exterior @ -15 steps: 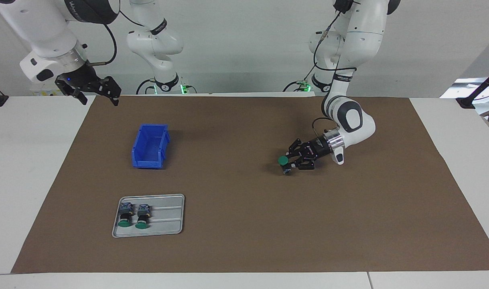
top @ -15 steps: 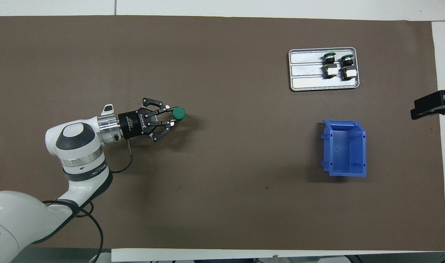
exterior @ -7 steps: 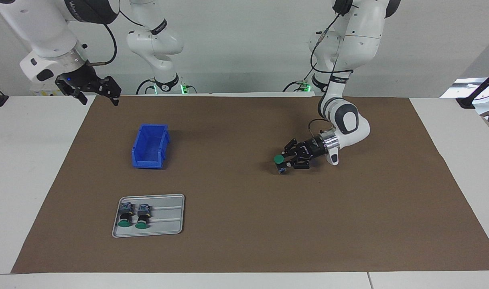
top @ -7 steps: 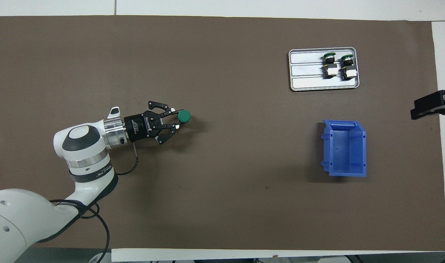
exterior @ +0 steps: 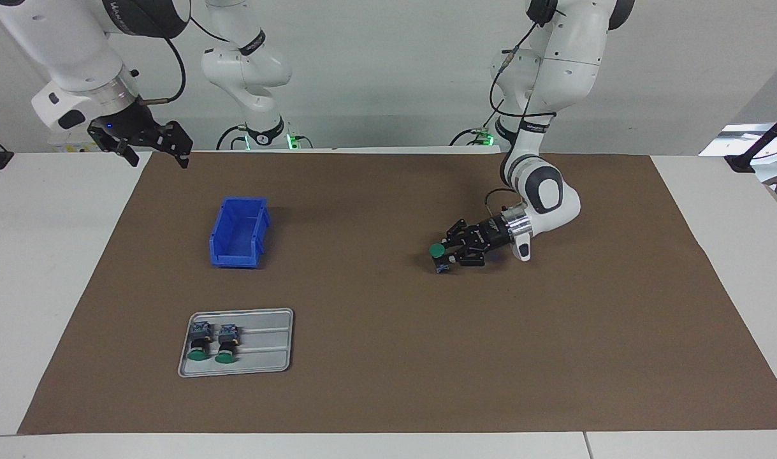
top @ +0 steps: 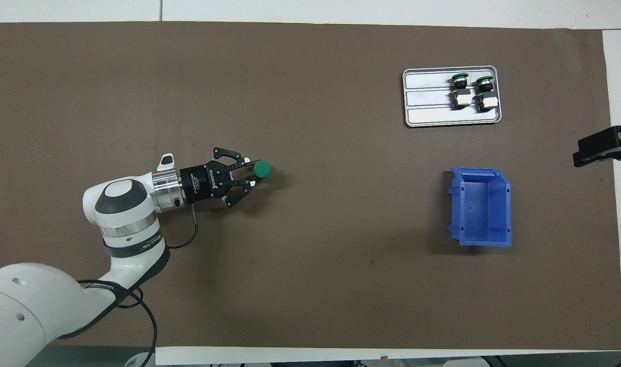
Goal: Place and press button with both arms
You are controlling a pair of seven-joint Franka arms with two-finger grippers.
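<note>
The right gripper [exterior: 151, 153] waits with jaws wide and empty over the middle of the desk's edge at the right arm's end. The left gripper [exterior: 444, 256], jaws clamped on the button [exterior: 436, 251], holds it low over the mat [exterior: 388, 357] toward the left arm's end.

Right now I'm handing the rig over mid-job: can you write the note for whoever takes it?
Left gripper: shut on a button, cap up, low over the mat toward the left arm's end; whether its base touches the mat I cannot tell.
Right gripper: open, holding nothing, waiting over the middle of the mat's edge at the right arm's end.
Two more buttons lie side by side in the grey tray. The blue bin, nearer the robots than the tray, is empty.
Done: one button picked up.
Left: set it down, release if needed, then press its cap. Nothing pressed yet.
</note>
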